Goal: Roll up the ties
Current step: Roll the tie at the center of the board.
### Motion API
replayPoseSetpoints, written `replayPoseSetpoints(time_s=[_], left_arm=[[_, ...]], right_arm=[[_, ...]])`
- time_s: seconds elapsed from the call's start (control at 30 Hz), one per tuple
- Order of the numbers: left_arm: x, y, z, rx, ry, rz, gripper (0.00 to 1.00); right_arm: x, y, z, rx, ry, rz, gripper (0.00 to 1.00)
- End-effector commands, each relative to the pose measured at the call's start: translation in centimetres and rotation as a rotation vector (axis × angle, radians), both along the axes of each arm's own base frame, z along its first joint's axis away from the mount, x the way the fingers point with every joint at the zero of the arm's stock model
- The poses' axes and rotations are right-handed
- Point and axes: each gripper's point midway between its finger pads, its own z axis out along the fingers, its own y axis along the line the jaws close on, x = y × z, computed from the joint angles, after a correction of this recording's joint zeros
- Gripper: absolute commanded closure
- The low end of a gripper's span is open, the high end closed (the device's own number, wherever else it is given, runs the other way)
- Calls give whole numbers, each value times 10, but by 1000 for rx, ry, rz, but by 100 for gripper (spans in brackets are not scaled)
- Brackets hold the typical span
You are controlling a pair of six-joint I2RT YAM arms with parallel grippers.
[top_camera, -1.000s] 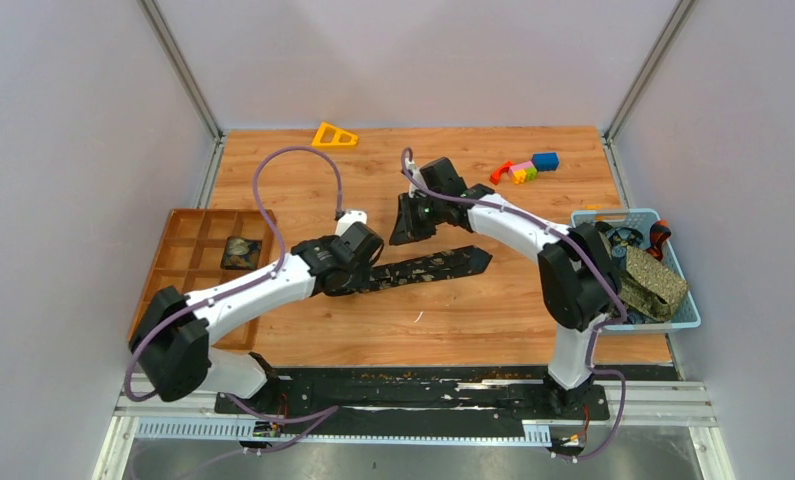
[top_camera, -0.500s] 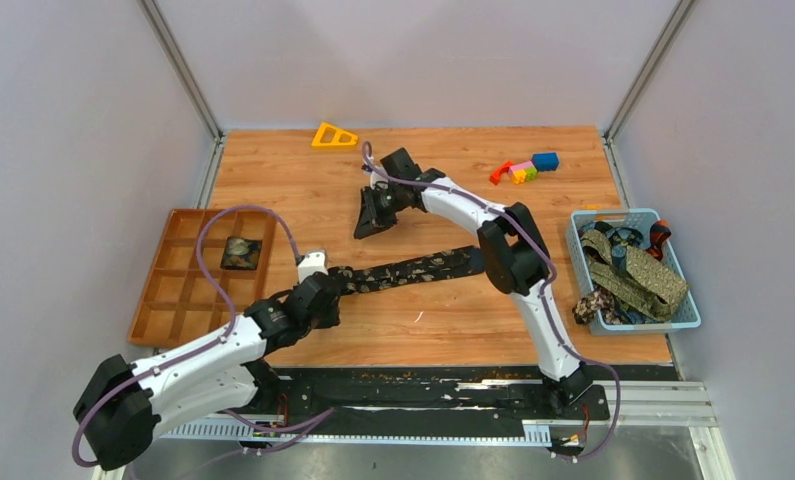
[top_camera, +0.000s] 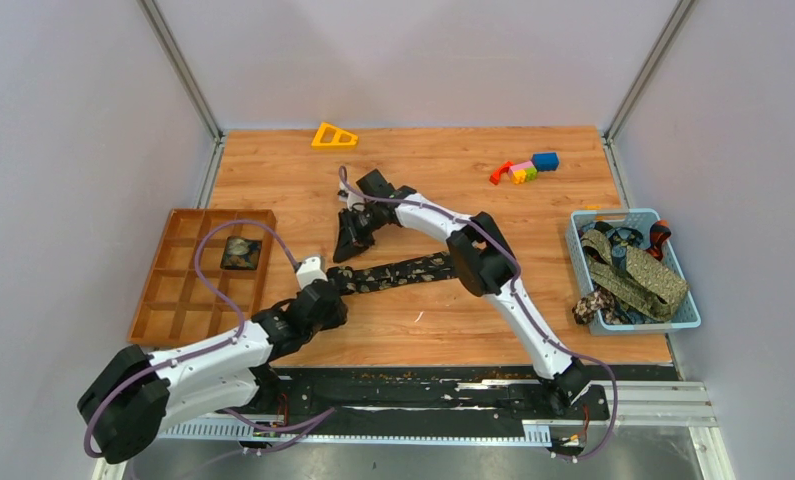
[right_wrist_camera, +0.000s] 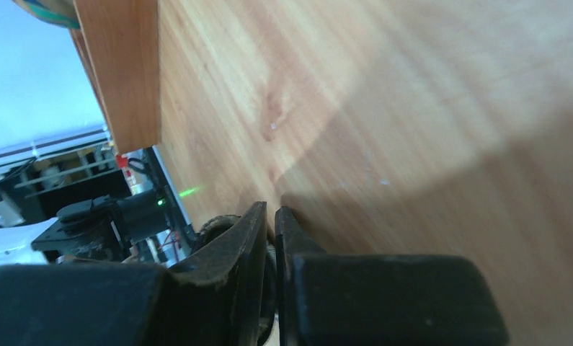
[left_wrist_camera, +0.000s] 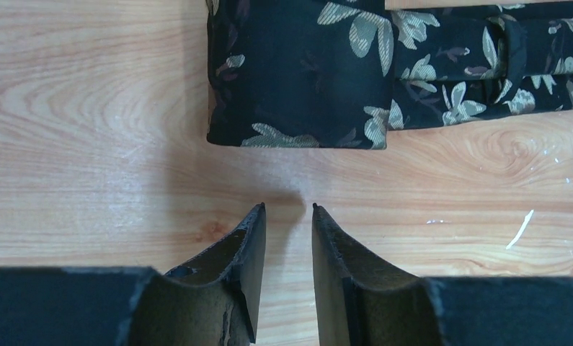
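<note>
- I've pulled the left gripper [left_wrist_camera: 287, 209] back off the black tie [top_camera: 393, 272]; it now sits just short of the folded end.
- My right gripper [top_camera: 346, 250] has swung left, ending just beyond the tie's left part.
- My right elbow now covers the tie's right end.

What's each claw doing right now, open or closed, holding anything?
Left claw: barely open, empty, just short of the black tie.
Right claw: closed, nothing visibly held.

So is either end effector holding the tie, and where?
Neither. The left end effector sits empty just short of the black floral tie's folded end; the right end effector is closed, with nothing visible in it.
</note>
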Motion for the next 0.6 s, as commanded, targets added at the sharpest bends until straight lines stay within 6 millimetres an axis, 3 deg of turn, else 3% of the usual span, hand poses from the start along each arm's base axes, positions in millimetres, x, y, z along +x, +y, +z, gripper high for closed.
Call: replayPoseSetpoints(time_s=[0.0,0.57], left_arm=[[15,-6,6,-51,-40,37,63],[42,0,-2,-28,-3,53,64]], right_arm=[[-17,14,14,51,20,51,88],[-45,2,6,40,25,88,91]])
